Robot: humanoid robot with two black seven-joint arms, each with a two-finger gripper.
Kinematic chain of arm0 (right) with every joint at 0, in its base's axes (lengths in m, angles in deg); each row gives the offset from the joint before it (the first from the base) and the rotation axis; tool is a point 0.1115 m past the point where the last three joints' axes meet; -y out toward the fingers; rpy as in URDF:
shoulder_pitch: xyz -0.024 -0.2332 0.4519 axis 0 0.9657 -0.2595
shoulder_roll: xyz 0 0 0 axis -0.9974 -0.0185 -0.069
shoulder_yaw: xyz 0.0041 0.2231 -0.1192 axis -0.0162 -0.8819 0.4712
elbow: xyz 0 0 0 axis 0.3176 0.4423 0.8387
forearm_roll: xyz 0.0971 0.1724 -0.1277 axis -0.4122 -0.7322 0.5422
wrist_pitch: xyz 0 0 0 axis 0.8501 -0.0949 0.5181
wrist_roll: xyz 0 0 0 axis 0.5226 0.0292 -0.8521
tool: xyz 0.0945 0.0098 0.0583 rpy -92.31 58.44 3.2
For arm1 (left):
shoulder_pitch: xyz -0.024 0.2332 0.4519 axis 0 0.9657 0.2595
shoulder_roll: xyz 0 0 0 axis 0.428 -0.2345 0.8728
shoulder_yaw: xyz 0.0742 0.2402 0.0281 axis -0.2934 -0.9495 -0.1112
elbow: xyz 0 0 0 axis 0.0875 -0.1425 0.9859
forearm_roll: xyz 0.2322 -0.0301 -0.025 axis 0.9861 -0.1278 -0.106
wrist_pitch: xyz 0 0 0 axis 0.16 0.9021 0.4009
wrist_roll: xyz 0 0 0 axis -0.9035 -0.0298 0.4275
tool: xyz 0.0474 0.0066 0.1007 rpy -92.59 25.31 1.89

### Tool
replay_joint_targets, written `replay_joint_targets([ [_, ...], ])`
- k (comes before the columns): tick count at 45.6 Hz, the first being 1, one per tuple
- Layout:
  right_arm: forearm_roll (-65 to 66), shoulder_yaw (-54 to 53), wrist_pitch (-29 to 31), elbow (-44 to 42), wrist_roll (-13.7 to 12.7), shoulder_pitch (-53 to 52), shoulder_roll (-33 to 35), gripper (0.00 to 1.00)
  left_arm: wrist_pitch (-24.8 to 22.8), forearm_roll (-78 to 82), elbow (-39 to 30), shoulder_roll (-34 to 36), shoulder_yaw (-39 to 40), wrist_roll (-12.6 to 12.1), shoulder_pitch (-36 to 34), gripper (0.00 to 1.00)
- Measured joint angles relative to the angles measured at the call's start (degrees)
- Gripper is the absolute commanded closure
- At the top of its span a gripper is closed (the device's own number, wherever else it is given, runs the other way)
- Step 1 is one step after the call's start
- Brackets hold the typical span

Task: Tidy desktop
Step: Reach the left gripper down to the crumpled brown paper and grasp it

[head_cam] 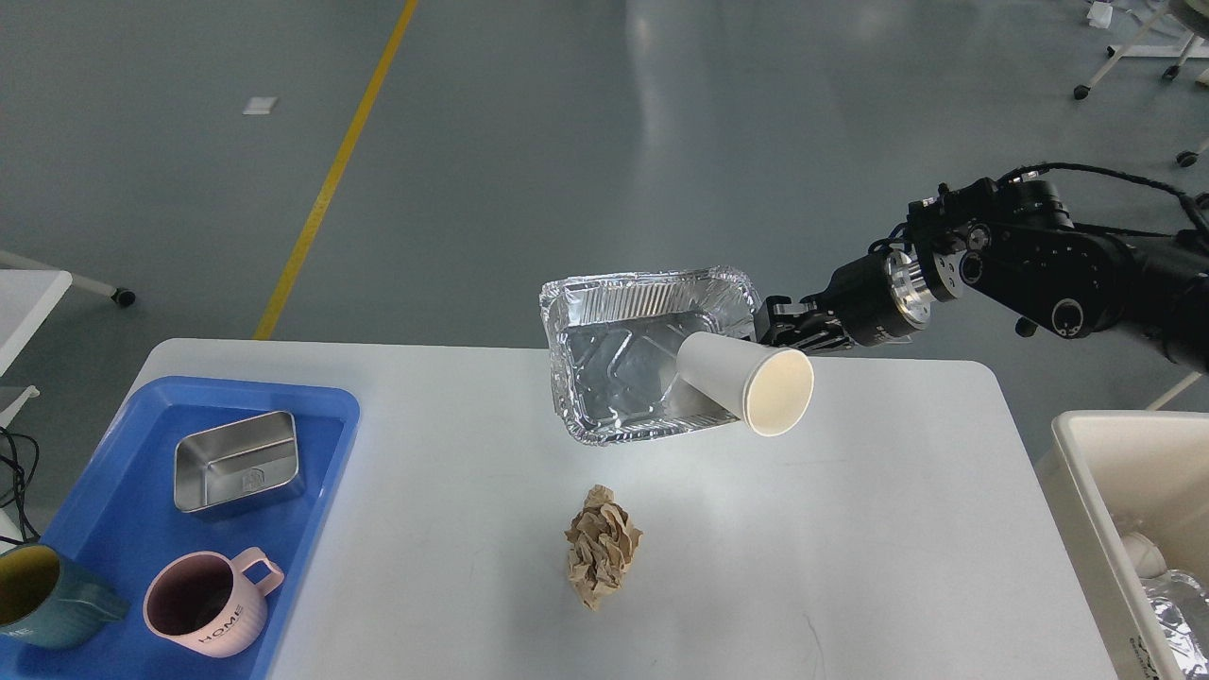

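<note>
While the right pincer point(770, 331) pinches the foil tray point(623, 368), a pink mug point(203, 604) reads "HOME".

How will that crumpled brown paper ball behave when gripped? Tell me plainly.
The crumpled paper ball looks light and soft; its loose folds would probably crush under closing fingers. Its uneven, creased shape suggests it would scoot or tumble on the smooth white desktop rather than roll cleanly.

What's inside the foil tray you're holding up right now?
A white paper cup lies on its side in the foil tray, its mouth sticking out over the tray's right rim. The rest of the tray looks bare; the patch under the cup is hidden.
</note>
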Motion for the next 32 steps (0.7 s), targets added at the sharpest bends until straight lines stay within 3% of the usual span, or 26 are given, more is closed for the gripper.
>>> replay_joint_targets([
  [16,0.00,0.02,0.00,0.05,0.00,-0.17,0.06,1.00,-2.13,0.06,0.57,-2.13,1.07,-0.96,-1.07,0.03],
  [23,0.00,-0.04,-0.18,0.05,0.02,-0.16,-0.01,1.00,-1.59,0.32,3.28,-14.76,1.42,-6.03,-3.00,0.03],
  [32,0.00,-0.07,-0.26,0.14,0.03,0.01,0.42,1.00,-0.75,1.85,10.37,-36.33,1.49,-11.88,-5.78,0.03],
])
